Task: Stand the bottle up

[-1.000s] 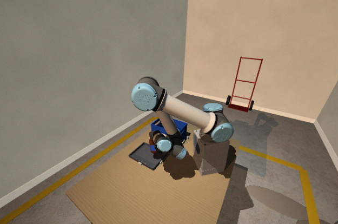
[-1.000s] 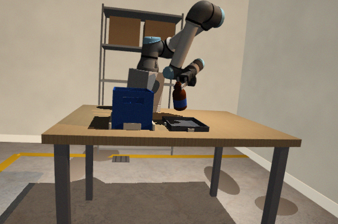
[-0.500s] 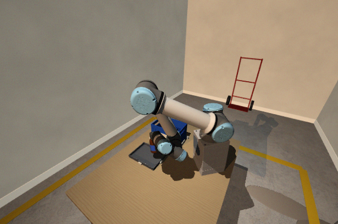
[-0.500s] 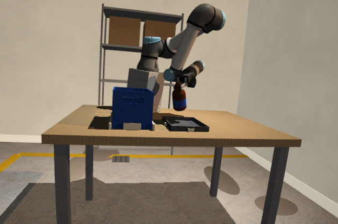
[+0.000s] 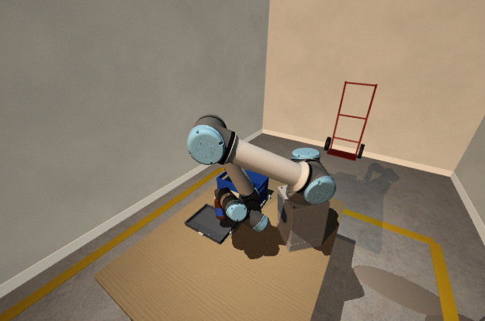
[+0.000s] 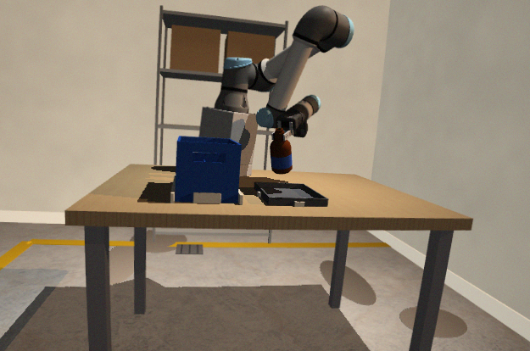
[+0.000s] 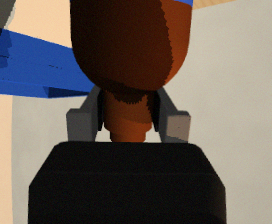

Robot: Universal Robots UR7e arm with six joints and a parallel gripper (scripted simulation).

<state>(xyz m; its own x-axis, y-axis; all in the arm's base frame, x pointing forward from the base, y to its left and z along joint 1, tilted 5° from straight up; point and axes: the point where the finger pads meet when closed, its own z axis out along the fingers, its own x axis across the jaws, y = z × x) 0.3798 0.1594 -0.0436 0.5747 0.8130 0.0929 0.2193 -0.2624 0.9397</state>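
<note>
A brown bottle (image 5: 219, 215) (image 6: 281, 149) (image 7: 129, 45) with a blue label hangs upright, base down, in the air above the tray. My gripper (image 6: 282, 135) (image 7: 128, 99) is shut on the bottle's neck, one finger on each side of it. In the top view the fingers are hidden behind the arm's wrist. The dark tray (image 5: 220, 242) (image 6: 319, 203) lies flat on the table beside the crate, with a clear gap under the bottle's base. The blue crate (image 5: 263, 179) (image 6: 208, 178) (image 7: 27, 65) stands upright on the table.
The wooden table (image 5: 218, 283) (image 6: 365, 199) carries the crate, the tray and the arm's pedestal (image 5: 307, 225). Small light blocks sit at the edges of the crate and tray, such as one block (image 6: 207, 197) at the crate's front. The crate's wall rises close beside the tray.
</note>
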